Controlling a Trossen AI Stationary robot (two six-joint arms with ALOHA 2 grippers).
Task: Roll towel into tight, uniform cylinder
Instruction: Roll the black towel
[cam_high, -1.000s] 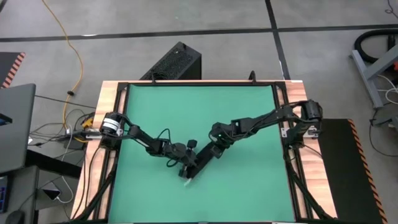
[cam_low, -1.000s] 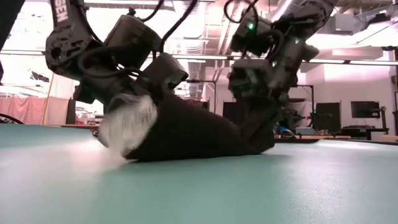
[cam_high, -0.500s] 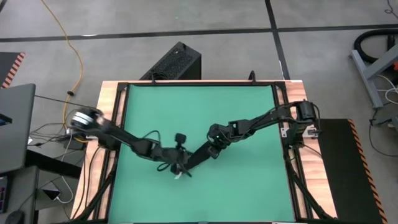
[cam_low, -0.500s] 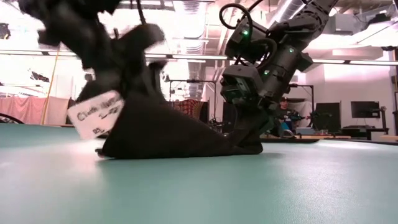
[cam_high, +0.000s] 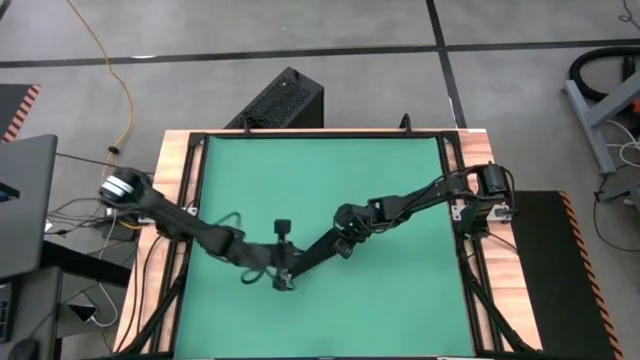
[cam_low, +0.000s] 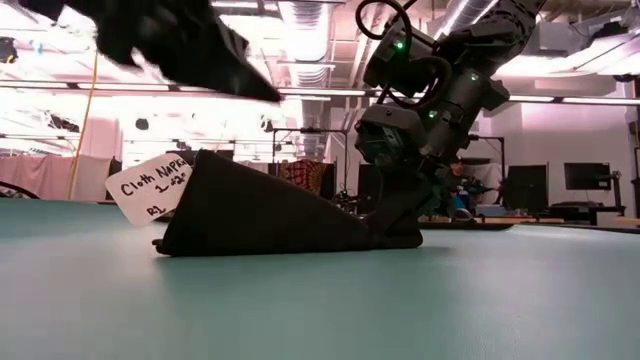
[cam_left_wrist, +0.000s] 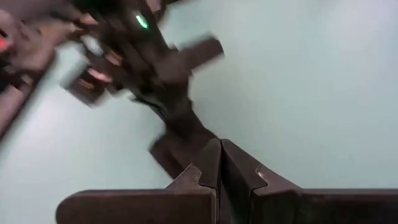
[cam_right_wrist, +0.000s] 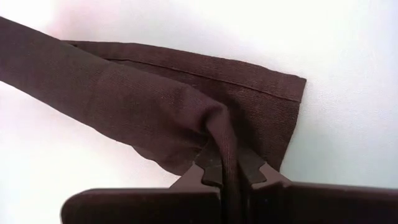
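The black towel (cam_low: 270, 215) lies on the green mat (cam_high: 320, 180) as a long folded strip (cam_high: 315, 260) in the near middle. Its white tag (cam_low: 150, 187) sticks up at the end nearer the left arm. My left gripper (cam_low: 262, 88) hangs shut above that end, clear of the cloth; in the left wrist view its fingers (cam_left_wrist: 219, 163) hold nothing. My right gripper (cam_high: 339, 247) is shut on the towel's other end (cam_low: 400, 228). My right gripper pinches a bunched ridge of cloth (cam_right_wrist: 222, 140) between its two fingers, close to the towel's short hemmed end (cam_right_wrist: 292, 106). The fingers slant down from the table's right side. The cloth around the pinch lies on the mat, and the strip runs away from it toward the left gripper.
A black ribbed box (cam_high: 285, 100) stands beyond the table's far edge. Wooden rails (cam_high: 178, 210) frame the mat on both sides. A laptop (cam_high: 25, 200) and cables sit off the left side. Bare mat lies on the far half.
My left gripper has gone up off the towel's tag end, tipping toward level, and stays shut. The tag end, pressed low a second ago, now stands free with the tag upright. My right gripper and the end it holds have barely moved.
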